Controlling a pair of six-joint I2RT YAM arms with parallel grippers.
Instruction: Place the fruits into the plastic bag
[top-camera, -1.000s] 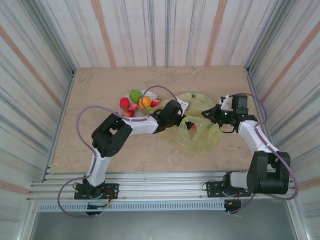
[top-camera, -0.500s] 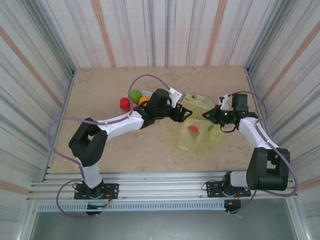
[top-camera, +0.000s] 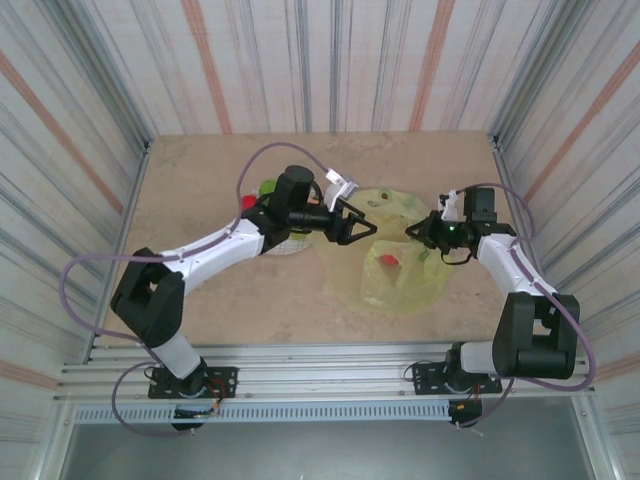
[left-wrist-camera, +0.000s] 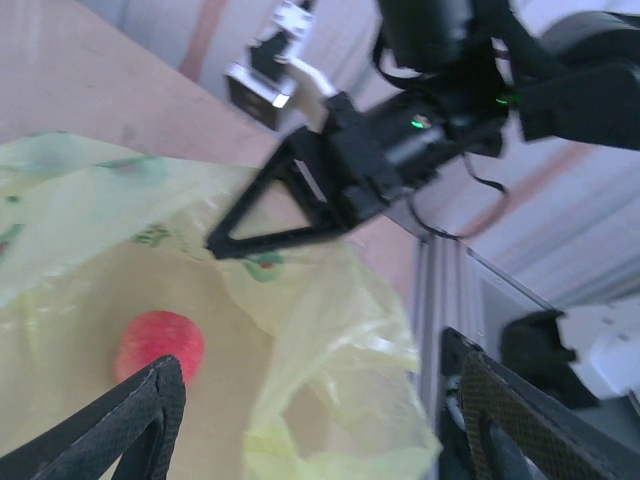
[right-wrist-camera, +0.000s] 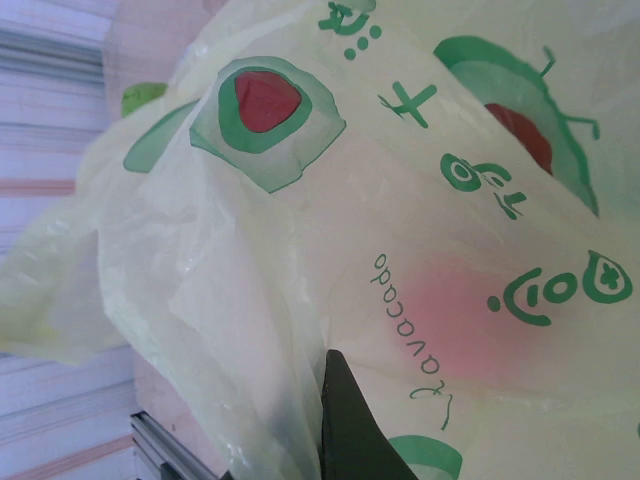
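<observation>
Well below the left fingers (top-camera: 360, 226) lies the bag (top-camera: 405, 280), which is spread on the desk (top-camera: 200, 170). These fingers stand wide apart with nothing between them. They do not touch the plastic. Opposite them, on the bag's other side, the right fingers (top-camera: 411, 232) are pinched together on a fold of the plastic and hold that edge lifted above the desk. Between the two sets of fingers, inside the bag, sits a red fruit (left-wrist-camera: 158, 346). From the left wrist it shows through the open mouth, just above the left-hand finger.

From the right wrist, the printed plastic hangs right against one dark finger. A pinkish blur shows through it, but what it is I cannot tell.

Behind the left fingers, back along their arm, is the plate (top-camera: 288, 243) with more fruits. A green one (top-camera: 268, 187) and a red one (top-camera: 246, 203) peek out beside the arm, well apart from the bag.
</observation>
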